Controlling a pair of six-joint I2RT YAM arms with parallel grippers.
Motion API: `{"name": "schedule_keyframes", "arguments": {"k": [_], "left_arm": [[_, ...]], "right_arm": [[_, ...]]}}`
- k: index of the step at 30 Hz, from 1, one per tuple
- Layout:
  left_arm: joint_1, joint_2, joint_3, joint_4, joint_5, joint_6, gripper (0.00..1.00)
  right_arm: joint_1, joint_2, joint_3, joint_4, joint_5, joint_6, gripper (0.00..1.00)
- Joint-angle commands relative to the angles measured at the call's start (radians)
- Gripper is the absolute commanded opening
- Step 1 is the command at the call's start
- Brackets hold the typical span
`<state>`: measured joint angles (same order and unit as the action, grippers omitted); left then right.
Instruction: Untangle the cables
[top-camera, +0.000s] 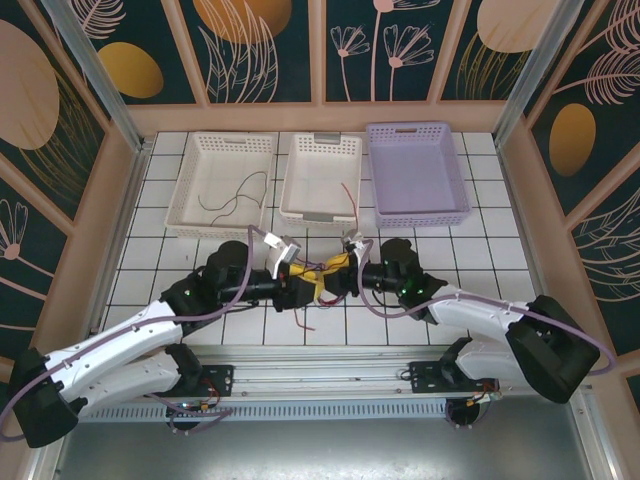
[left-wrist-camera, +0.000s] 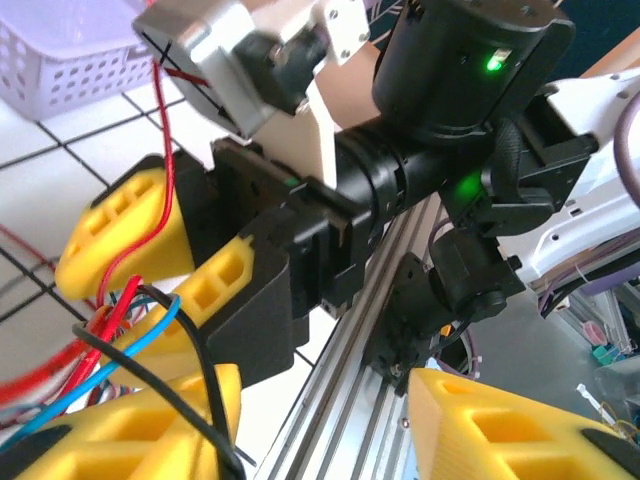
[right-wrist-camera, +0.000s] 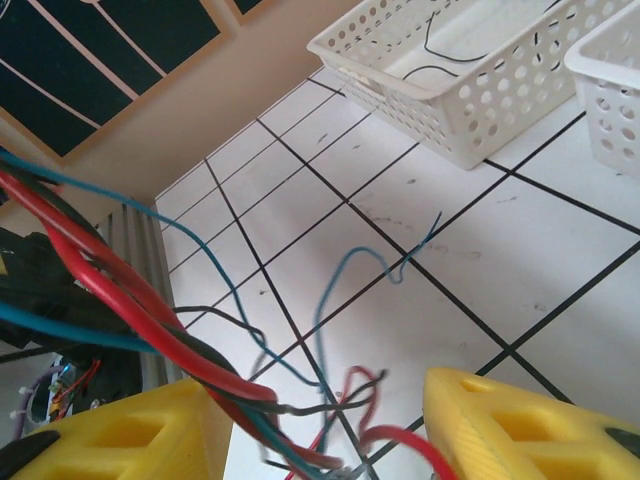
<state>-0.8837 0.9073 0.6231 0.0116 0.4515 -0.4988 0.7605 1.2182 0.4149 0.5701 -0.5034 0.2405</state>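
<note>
A tangle of red, blue and black cables hangs between my two grippers, which meet nose to nose over the middle of the tiled floor. One red end trails toward the near rail. My left gripper stands partly open, and the cables drape over its left finger. My right gripper is partly open too. The twisted bundle crosses its left finger and runs down into the gap. A blue cable end sticks out above the tiles beyond.
Three baskets line the back: a white one holding thin cables, a second white one that is empty, and a lilac one. The metal rail runs along the near edge. Wooden walls close in both sides.
</note>
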Motion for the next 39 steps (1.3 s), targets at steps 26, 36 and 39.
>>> {"name": "schedule_keyframes", "arguments": {"k": [26, 36, 39], "left_arm": [[-0.001, -0.191, -0.056, 0.076, 0.044, -0.103, 0.48], [0.000, -0.193, -0.066, 0.036, 0.040, -0.093, 0.08], [-0.001, -0.203, -0.064, 0.032, 0.015, -0.099, 0.00]], "right_arm": [[-0.031, 0.028, -0.001, 0.072, 0.170, 0.028, 0.00], [-0.046, -0.010, 0.006, 0.049, 0.149, 0.049, 0.00], [-0.053, -0.005, 0.020, 0.008, 0.158, 0.046, 0.00]]}}
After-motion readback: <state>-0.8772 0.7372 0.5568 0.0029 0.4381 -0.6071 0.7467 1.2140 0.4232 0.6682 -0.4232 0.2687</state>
